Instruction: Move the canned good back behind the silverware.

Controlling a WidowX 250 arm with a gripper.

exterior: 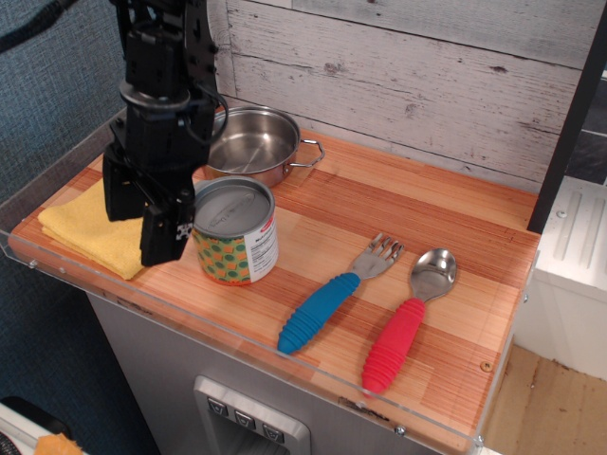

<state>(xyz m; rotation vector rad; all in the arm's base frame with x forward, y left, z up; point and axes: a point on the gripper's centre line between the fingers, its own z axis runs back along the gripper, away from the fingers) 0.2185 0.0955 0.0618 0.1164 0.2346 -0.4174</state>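
Canned good (234, 231) at centre-left of frame, left of fork (334, 292) and spoon (408, 319), not yet behind them. Gripper (142, 220) spread, empty, just left of can. Grasp and transfer remain.

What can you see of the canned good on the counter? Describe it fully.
The canned good is a short metal can with a plain grey ridged lid and an orange label with green dots and a white-and-red patch. It stands upright on the wooden counter, left of the fork, before the pot. The gripper hangs beside it, jaws open.
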